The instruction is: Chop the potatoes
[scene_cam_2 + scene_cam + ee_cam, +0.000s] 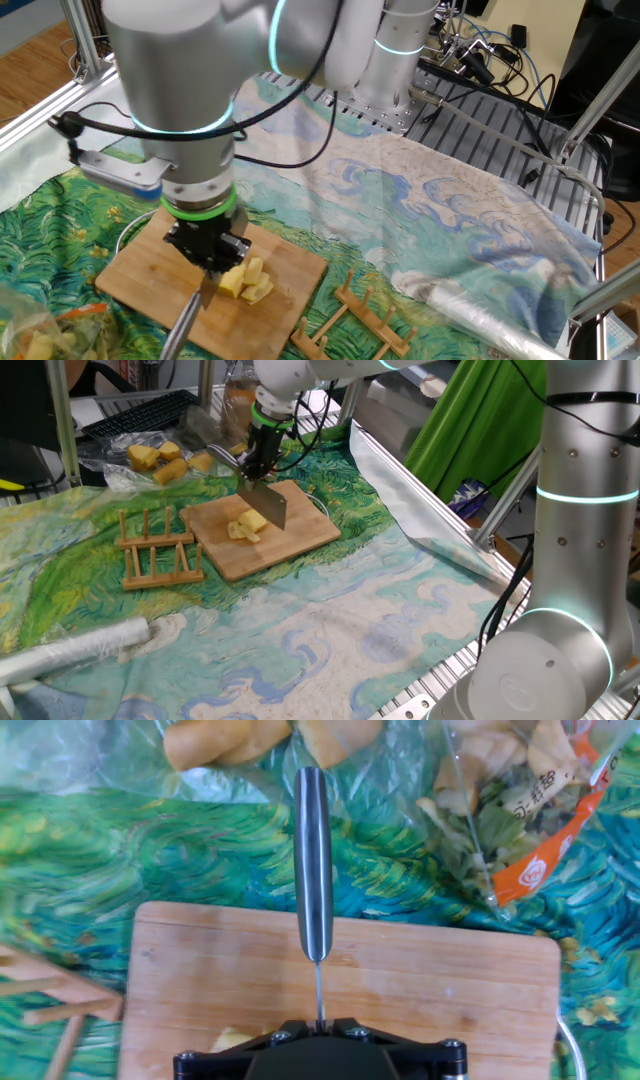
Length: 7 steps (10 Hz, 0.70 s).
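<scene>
One fixed view: hand (265, 468) clamped on knife (266, 501) above potatoes (247, 526).

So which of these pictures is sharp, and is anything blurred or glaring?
One fixed view: evenly lit and sharp on the potatoes. The other fixed view: the near arm looms large and soft. Hand view: the knife handle shows a bright glare streak, and the tool body at the bottom edge is dark.

a painted cloth (330, 610) in green and blue swirls covers the table. at 2 o'clock of one fixed view a green curtain (470, 420) hangs behind aluminium frame bars (505, 500). at 11 o'clock lies a black keyboard (140, 415). in the other fixed view, wooden floor (30, 45) shows at 10 o'clock and cables (480, 60) at 1 o'clock.
</scene>
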Each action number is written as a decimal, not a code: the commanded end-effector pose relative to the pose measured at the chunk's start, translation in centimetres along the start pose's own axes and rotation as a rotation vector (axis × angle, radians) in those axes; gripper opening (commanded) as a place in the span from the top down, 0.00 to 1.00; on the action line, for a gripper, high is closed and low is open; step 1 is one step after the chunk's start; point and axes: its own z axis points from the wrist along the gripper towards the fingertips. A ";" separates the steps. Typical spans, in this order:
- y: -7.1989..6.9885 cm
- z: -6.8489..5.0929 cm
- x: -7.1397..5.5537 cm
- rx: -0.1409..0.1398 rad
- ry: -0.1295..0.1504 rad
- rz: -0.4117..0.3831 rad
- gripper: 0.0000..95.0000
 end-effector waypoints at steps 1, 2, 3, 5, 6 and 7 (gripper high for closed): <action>0.4 0.0 0.7 0.008 -0.012 -0.009 1.00; 0.6 0.0 1.1 0.005 -0.014 -0.011 1.00; 0.8 0.0 1.3 0.007 -0.017 -0.010 1.00; 1.2 -0.1 1.9 0.011 -0.022 -0.013 1.00; 1.3 -0.1 2.1 0.013 -0.026 -0.014 1.00; 1.3 -0.1 2.2 0.014 -0.025 -0.015 1.00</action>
